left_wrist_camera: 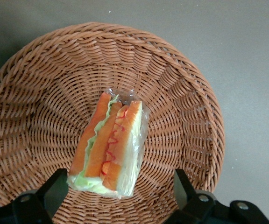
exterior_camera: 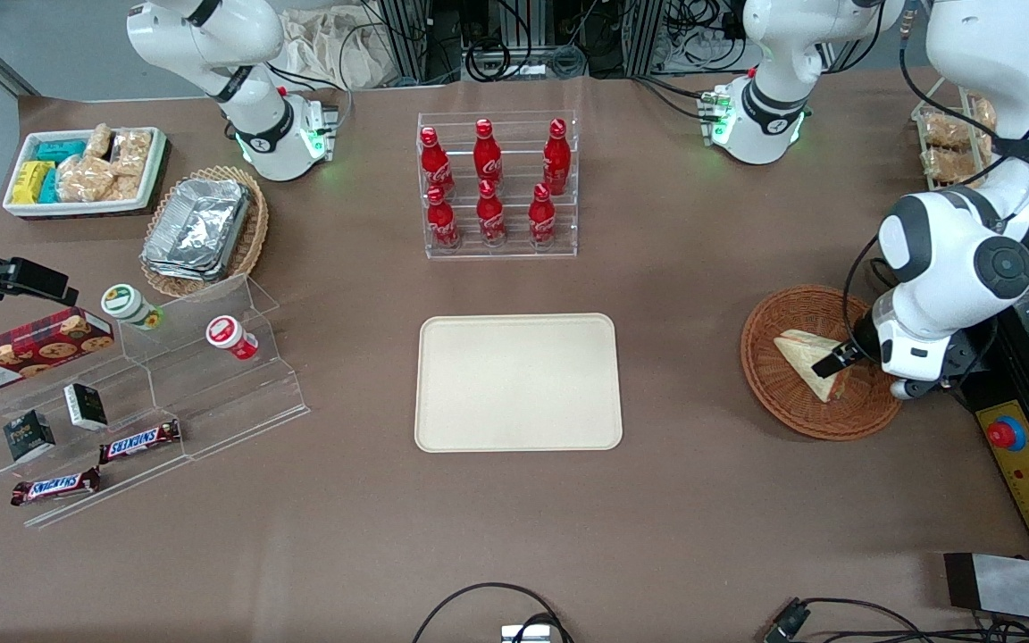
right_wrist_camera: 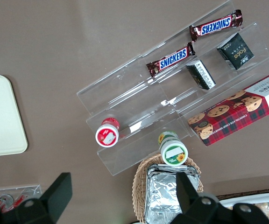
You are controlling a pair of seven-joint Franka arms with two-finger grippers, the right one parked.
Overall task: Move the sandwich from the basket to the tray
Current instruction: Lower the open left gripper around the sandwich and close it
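Observation:
The sandwich, a wrapped wedge of pale bread, lies in the round reddish-brown wicker basket toward the working arm's end of the table. The left wrist view shows its orange and green filling edge facing up, the sandwich resting on the basket floor. My gripper hangs low over the basket, open, its fingers still above the sandwich, not yet down around it. The cream tray lies bare at the table's middle, well apart from the basket.
An acrylic rack of red cola bottles stands farther from the front camera than the tray. A yellow control box with a red button sits beside the basket. Snack shelves and a foil-container basket lie toward the parked arm's end.

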